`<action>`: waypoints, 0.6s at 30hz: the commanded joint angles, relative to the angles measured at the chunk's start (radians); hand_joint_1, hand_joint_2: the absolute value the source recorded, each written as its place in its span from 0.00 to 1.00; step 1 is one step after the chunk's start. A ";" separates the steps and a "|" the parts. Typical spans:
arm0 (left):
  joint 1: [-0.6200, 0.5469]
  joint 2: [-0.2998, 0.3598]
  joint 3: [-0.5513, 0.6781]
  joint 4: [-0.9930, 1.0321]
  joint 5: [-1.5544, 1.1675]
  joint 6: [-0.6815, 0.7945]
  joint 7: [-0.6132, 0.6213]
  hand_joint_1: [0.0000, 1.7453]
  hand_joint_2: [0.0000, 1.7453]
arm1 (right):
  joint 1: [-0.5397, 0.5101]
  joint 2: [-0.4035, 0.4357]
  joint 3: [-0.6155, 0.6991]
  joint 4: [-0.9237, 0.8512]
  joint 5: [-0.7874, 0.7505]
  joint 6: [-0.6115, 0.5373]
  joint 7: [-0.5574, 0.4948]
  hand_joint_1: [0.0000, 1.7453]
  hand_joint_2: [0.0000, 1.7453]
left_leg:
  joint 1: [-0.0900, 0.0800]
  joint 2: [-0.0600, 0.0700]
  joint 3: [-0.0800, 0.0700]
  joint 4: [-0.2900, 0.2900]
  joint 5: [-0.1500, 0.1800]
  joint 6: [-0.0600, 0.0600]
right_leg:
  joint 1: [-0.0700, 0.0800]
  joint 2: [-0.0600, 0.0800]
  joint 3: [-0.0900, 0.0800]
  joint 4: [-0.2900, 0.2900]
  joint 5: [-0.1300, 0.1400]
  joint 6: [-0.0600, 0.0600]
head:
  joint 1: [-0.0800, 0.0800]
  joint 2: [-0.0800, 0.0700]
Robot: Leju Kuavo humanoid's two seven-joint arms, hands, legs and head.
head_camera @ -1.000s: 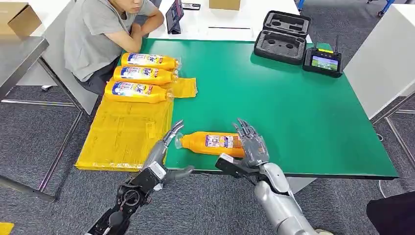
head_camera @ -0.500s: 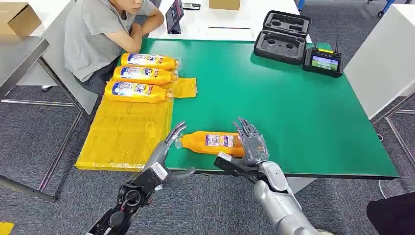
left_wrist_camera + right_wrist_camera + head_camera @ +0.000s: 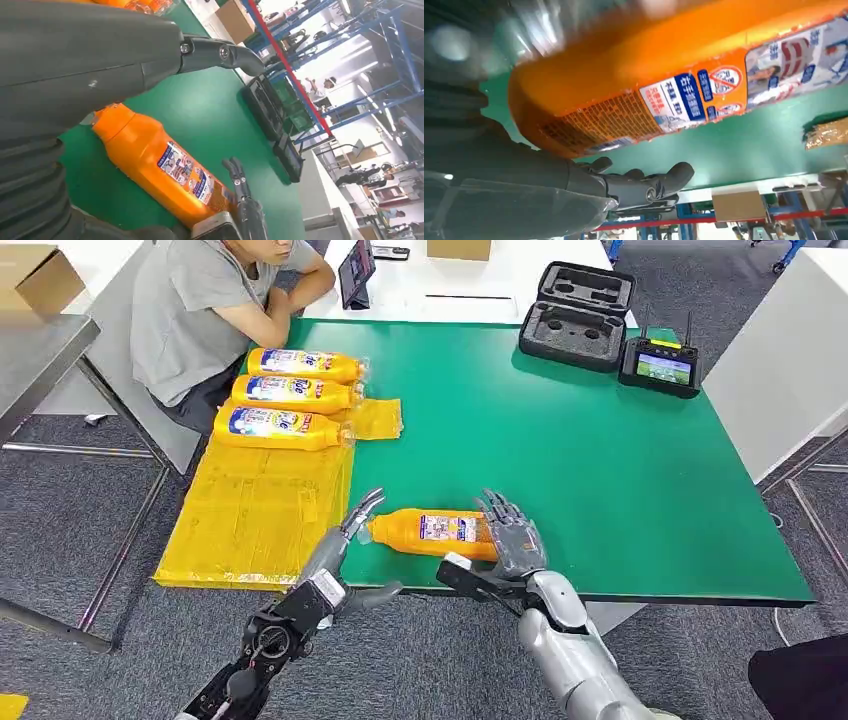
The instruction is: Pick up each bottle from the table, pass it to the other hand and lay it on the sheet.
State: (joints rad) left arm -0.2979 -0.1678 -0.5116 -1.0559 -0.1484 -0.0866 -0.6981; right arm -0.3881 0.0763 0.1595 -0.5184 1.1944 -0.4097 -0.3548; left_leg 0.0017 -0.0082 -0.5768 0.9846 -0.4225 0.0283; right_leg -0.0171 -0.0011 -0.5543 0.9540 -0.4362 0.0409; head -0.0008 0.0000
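The orange bottle (image 3: 432, 533) lay on its side near the front edge of the green table (image 3: 600, 470), just right of the yellow sheet (image 3: 250, 510), where three bottles (image 3: 290, 395) already lay. Over the last second the left hand (image 3: 345, 535) had crept closer to its cap, fingers spread and empty. The right hand (image 3: 512, 535) stayed at the bottle's base; whether it gripped, I could not tell. No handover was under way.

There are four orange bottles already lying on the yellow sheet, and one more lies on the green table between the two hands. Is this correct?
Not quite. The head view shows three bottles on the yellow sheet, not four. The rest holds: one more bottle lies on the green table between the left hand and the right hand.
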 commanded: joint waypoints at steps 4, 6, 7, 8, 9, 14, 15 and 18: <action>-0.044 0.012 -0.036 0.061 -0.001 -0.006 0.000 0.00 1.00 | -0.051 -0.014 0.026 0.059 0.011 0.034 0.018 0.00 1.00 | 0.001 0.001 0.001 0.002 -0.002 -0.001 | 0.001 0.001 0.001 0.001 -0.001 -0.002 | 0.000 0.000; -0.044 0.012 -0.036 0.061 -0.001 -0.006 0.000 0.00 1.00 | -0.051 -0.014 0.026 0.059 0.011 0.034 0.018 0.00 1.00 | 0.000 0.001 0.001 0.001 -0.001 -0.001 | 0.000 0.001 0.001 0.001 -0.001 -0.002 | 0.000 0.000; -0.044 0.010 -0.036 0.062 0.000 -0.005 0.000 0.00 1.00 | -0.048 -0.012 0.022 0.061 0.006 0.038 0.017 0.00 1.00 | 0.000 0.001 0.001 0.002 -0.002 -0.001 | 0.001 0.000 0.001 0.001 -0.001 -0.002 | 0.000 0.000; -0.042 0.011 -0.037 0.060 0.001 -0.004 0.000 0.00 1.00 | -0.046 -0.011 0.017 0.060 -0.001 0.041 0.009 0.00 1.00 | 0.000 0.001 0.001 0.001 -0.001 -0.001 | 0.000 0.000 0.001 0.001 -0.001 -0.002 | 0.000 0.000; -0.041 0.012 -0.038 0.058 0.003 -0.006 0.000 0.00 1.00 | -0.047 -0.013 0.018 0.065 -0.001 0.055 0.008 0.00 1.00 | 0.001 0.001 0.002 0.002 -0.002 -0.002 | 0.001 0.001 0.002 0.002 -0.001 -0.002 | 0.000 0.000; -0.041 0.012 -0.043 0.055 0.006 -0.008 0.000 0.00 1.00 | -0.047 -0.017 0.007 0.065 -0.017 0.066 -0.009 1.00 1.00 | 0.000 0.001 0.002 0.001 -0.001 -0.002 | 0.001 0.000 0.002 0.000 -0.001 -0.001 | 0.000 0.000; -0.043 0.011 -0.047 0.058 0.006 -0.007 0.000 0.00 1.00 | -0.049 -0.018 0.000 0.065 -0.024 0.078 -0.005 1.00 1.00 | 0.001 0.001 0.002 0.001 -0.001 -0.002 | 0.001 0.000 0.002 0.001 -0.001 -0.002 | 0.000 0.000; -0.045 0.008 -0.049 0.059 0.006 -0.006 0.000 0.00 1.00 | -0.049 -0.019 -0.001 0.063 -0.024 0.085 -0.005 1.00 1.00 | 0.000 0.001 0.002 0.001 -0.001 -0.001 | 0.001 0.000 0.002 0.001 -0.001 -0.002 | 0.000 0.000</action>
State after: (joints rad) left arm -0.3020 -0.1705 -0.5253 -1.0491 -0.1450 -0.0912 -0.6981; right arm -0.3999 0.0687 0.1675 -0.5074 1.1807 -0.3544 -0.3590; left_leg 0.0017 -0.0080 -0.5767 0.9846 -0.4225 0.0283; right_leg -0.0171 -0.0010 -0.5543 0.9540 -0.4362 0.0409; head -0.0008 0.0000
